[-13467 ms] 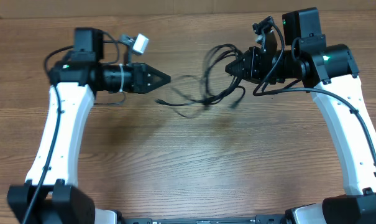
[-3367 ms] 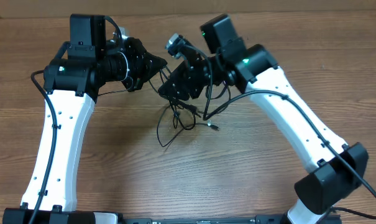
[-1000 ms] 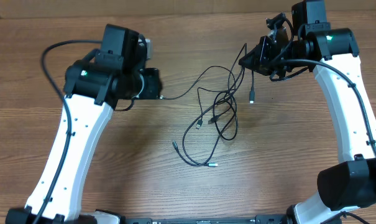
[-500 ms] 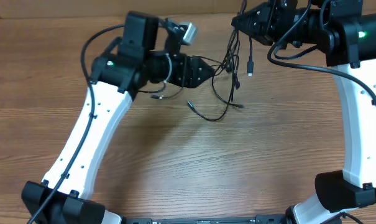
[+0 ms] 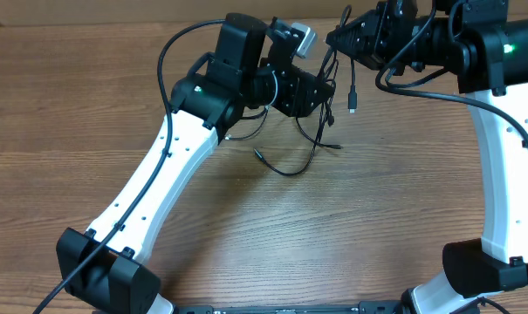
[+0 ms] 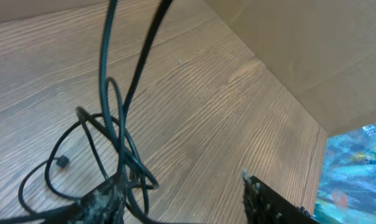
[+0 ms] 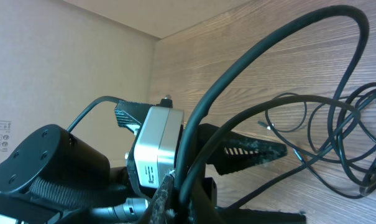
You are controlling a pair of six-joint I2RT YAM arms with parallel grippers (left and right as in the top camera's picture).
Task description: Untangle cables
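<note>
The right end effector (image 5: pixel 335 37) is clenched on the cables (image 5: pixel 352 92), which hang from it above the surface (image 5: pixel 246 235). The left end effector (image 5: pixel 326 91) is released, with strands running between its fingers (image 6: pixel 104 199).

Thin black cables (image 5: pixel 319 131) in one tangled bunch, near the desk's (image 5: pixel 246 235) far edge, right of centre.
Upper strands rise off the wood; lower loops hang above it; one silver-tipped black plug (image 5: pixel 353 109) dangles beside them.

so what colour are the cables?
Black. The cables show best in the overhead view, dark against the wooden table.
</note>
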